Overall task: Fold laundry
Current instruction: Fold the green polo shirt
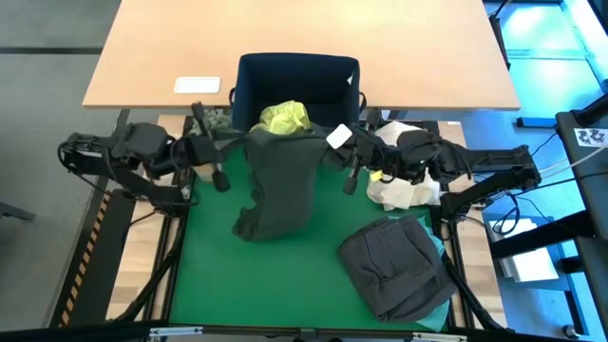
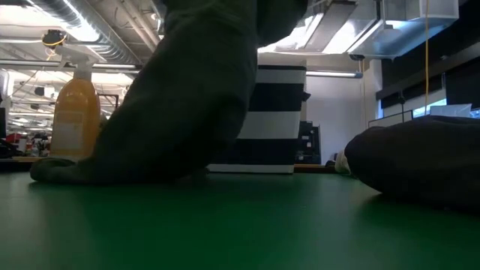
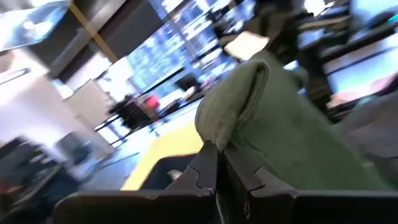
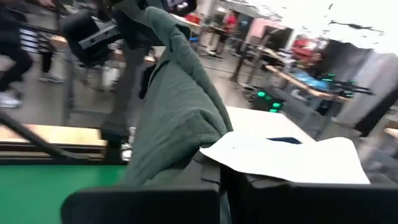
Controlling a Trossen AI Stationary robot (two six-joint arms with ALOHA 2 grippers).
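High view first: the dark olive garment point(image 1: 280, 180) hangs between the two arms, its top edge stretched near the navy bin point(image 1: 294, 85) and its lower part draped down onto the green desk point(image 1: 285, 285). The left tool point(image 1: 220, 152) is clenched on one upper corner and the right tool point(image 1: 347, 150) on the other, with a white tag point(image 1: 339, 136) showing at the right-hand corner. Holding it by both corners this way probably lets the cloth fall open before it is laid flat for folding. A charcoal grey garment point(image 1: 394, 266) lies bundled at the desk's near right, with a turquoise one point(image 1: 439, 245) peeping from under its edge, both apparently waiting their turn. A yellow-green shirt point(image 1: 285, 117) sits in the bin, and a cream cloth bundle point(image 1: 399, 190) rests beside the right arm.

Low view: the olive garment rises from the desk as a broad dark slope, its hem touching the surface, so it is only partly lifted. The bin's striped base point(image 2: 274, 120) stands behind it, an orange spray bottle point(image 2: 75, 112) further off, and the grey garment bulks at the right.

Left wrist view: the left tool's fingers point(image 3: 205, 168) pinch a bunched fold of the olive cloth, closed tight upon it.

Right wrist view: the right tool grips the cloth beside the white tag, the fabric running up toward the other arm.
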